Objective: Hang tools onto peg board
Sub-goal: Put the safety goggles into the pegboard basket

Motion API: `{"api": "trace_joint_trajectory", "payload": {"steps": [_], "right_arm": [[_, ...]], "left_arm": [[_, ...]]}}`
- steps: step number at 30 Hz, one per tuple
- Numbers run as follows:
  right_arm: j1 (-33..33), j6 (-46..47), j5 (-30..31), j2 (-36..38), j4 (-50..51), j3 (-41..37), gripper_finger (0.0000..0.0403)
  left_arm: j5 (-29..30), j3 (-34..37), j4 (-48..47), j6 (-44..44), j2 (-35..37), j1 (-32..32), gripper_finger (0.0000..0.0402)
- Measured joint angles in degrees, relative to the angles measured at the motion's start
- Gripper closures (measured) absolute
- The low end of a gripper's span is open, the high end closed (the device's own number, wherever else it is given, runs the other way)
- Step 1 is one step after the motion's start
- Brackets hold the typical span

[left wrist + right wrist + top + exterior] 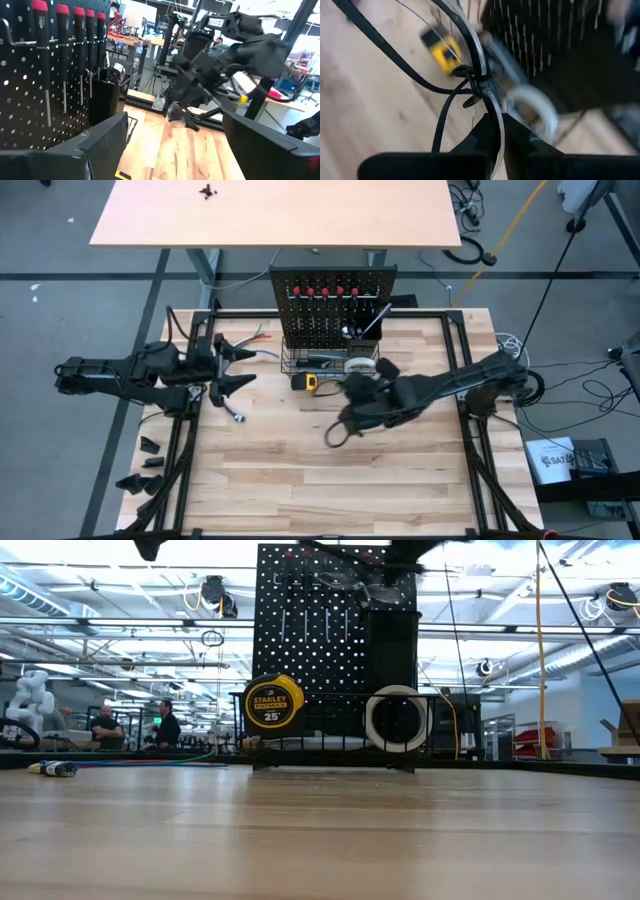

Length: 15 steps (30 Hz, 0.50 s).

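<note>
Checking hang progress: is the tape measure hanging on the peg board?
No, the tape measure hangs on the front of the wire basket at the base of the peg board.

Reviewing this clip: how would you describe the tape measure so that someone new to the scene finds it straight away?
Start at the black peg board standing upright at the far edge of the wooden table. A wire basket runs along its base; the tape measure hangs on the front rim of the basket's left part. It is the only yellow-and-black item there, unlike the white tape roll beside it.
</note>
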<state>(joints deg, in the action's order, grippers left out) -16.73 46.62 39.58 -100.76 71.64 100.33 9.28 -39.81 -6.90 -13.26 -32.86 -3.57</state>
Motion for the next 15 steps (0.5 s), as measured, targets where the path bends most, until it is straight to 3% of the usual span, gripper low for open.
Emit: {"api": "trace_joint_trajectory", "payload": {"steps": [7, 11, 15], "right_arm": [[-0.4, -15.6, 13.6, -13.7, -1.4, 15.3, 0.0391], [0.4, -22.8, 17.7, -20.1, -2.8, 19.5, 0.0391], [3.5, -23.5, 20.1, -23.3, -3.4, 21.2, 0.0391]], "left_arm": [[-1.5, 0.0, -2.3, -1.5, 1.3, 0.0, 0.0075], [-2.7, 0.0, -3.3, -1.6, 2.0, 0.0, 0.0075], [-3.2, 0.0, -3.3, -1.7, 2.4, 0.0, 0.0075]]}}
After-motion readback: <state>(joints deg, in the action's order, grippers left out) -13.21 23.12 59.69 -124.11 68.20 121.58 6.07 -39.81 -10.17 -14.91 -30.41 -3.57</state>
